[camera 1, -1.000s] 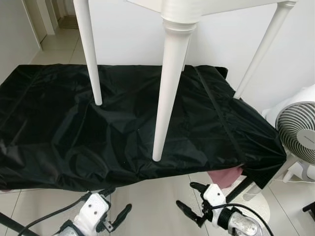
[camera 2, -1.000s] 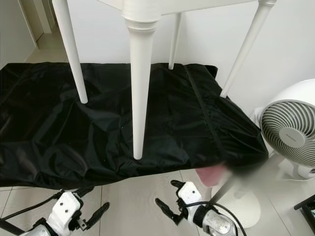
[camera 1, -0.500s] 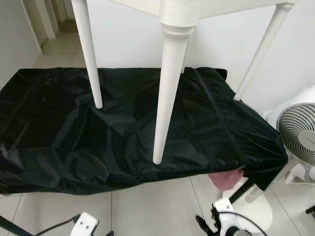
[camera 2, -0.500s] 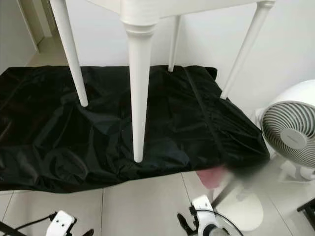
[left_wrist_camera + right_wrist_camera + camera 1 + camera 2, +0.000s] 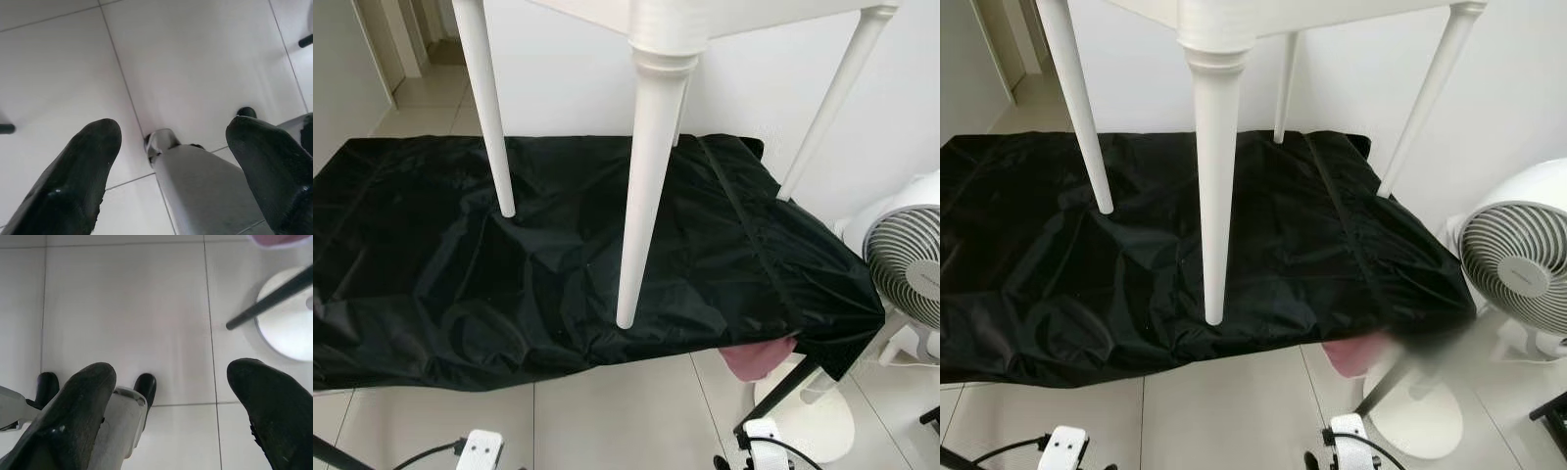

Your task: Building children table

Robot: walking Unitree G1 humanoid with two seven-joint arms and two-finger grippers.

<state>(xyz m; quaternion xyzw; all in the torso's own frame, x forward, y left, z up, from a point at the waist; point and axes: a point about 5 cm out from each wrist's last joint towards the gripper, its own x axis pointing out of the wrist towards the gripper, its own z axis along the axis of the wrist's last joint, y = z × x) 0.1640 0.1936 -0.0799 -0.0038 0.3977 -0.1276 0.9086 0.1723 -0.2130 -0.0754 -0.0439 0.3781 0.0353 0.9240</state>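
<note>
A white children's table stands upright on a black cloth (image 5: 440, 264), with its near leg (image 5: 644, 186), left leg (image 5: 487, 117) and right leg (image 5: 830, 103) resting on the fabric. Both arms hang low at the bottom edge of the head views, where the white left wrist (image 5: 480, 452) and right wrist (image 5: 760, 431) peek in. My left gripper (image 5: 171, 161) is open over bare floor tiles, its fingers (image 5: 73, 181) wide apart. My right gripper (image 5: 171, 406) is also open above the tiles, holding nothing.
A white fan (image 5: 909, 264) stands at the right on a round base (image 5: 818, 421). A pink cloth (image 5: 756, 357) sticks out under the black cloth's right corner, beside a thin black bar (image 5: 783, 392). Pale floor tiles (image 5: 617, 411) lie in front.
Both arms have dropped lower, so the grippers have slid out of the head views and only the white wrists remain at the bottom edge. The table has not moved.
</note>
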